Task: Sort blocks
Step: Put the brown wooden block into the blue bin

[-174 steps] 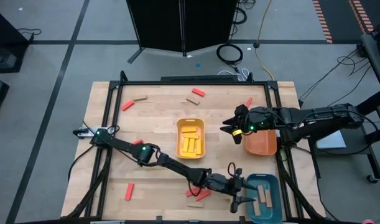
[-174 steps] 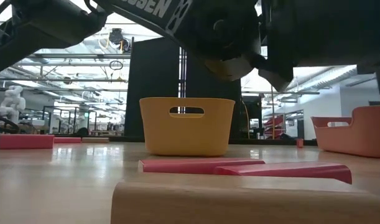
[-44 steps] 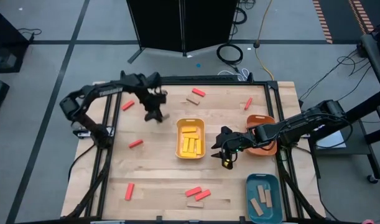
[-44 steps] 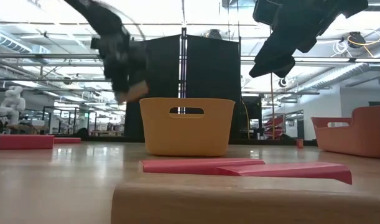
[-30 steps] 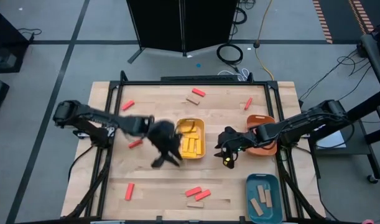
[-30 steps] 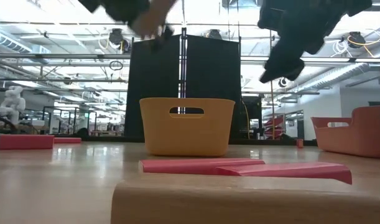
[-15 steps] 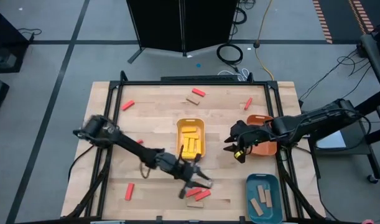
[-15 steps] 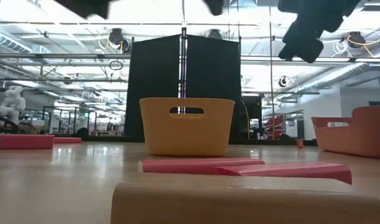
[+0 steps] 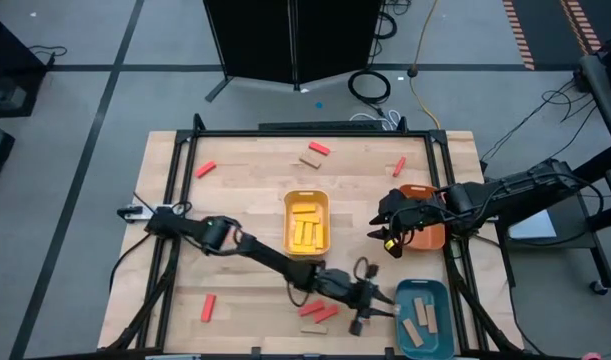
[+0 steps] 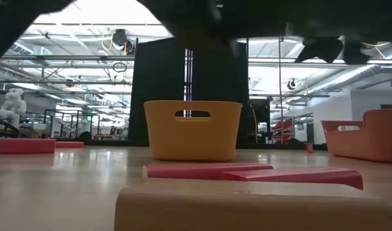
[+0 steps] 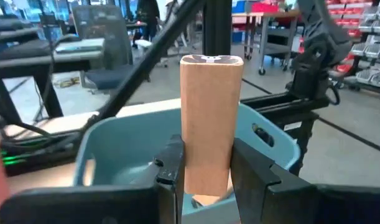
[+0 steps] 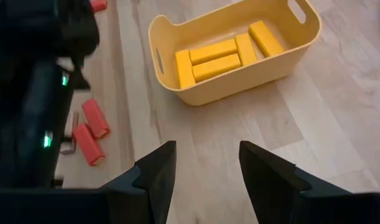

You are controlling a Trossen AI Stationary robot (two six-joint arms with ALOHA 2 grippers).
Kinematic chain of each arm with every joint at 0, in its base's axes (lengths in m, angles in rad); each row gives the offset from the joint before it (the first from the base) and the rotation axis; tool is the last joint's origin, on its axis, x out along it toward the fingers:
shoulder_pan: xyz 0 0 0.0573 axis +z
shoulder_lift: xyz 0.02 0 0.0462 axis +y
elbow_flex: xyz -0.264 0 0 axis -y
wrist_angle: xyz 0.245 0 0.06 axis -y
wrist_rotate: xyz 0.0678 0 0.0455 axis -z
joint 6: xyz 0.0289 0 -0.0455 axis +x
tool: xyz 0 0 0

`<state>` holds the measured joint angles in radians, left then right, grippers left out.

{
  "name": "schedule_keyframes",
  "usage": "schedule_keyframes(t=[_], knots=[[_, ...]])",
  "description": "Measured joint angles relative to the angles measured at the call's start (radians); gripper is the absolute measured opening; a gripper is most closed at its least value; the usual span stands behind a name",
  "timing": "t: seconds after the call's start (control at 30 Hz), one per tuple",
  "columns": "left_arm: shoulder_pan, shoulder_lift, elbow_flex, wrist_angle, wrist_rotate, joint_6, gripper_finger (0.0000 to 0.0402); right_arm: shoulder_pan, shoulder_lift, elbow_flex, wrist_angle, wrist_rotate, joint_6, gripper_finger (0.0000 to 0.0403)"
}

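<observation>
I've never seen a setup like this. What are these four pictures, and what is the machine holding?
Two robot arms work at a wooden table, sorting small blocks into trays by colour. One picture looks straight down, one sits at table height, and two are cameras on the wrists. The left gripper is shut on a tan block, beside the teal tray that holds other tan ones. The right gripper hangs open and empty near the orange tray. The yellow tray holds yellow blocks; red blocks lie loose on the table.

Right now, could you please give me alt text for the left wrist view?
The left pincer holds a tan block upright, just in front of the teal tray. Workshop benches and shelving fill the background.
</observation>
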<state>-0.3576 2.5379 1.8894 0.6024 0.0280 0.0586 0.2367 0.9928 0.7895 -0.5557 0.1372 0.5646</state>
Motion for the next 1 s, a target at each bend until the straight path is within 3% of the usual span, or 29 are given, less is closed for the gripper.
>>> schedule_keyframes(t=[0.17, 0.5, 1.0], knots=[[0.0, 0.118, 0.195, -0.047, 0.0, -0.001, 0.0085, -0.001, 0.001, 0.0, -0.024, 0.028, 0.0, 0.0169], [0.0, 0.278, 0.469, -0.163, 0.004, -0.012, 0.0085, -0.002, 0.002, 0.0, -0.026, 0.051, -0.018, 0.0169], [0.0, 0.281, 0.467, -0.223, -0.008, -0.078, 0.0087, -0.012, 0.002, 0.0, -0.022, 0.077, 0.009, 0.0169]])
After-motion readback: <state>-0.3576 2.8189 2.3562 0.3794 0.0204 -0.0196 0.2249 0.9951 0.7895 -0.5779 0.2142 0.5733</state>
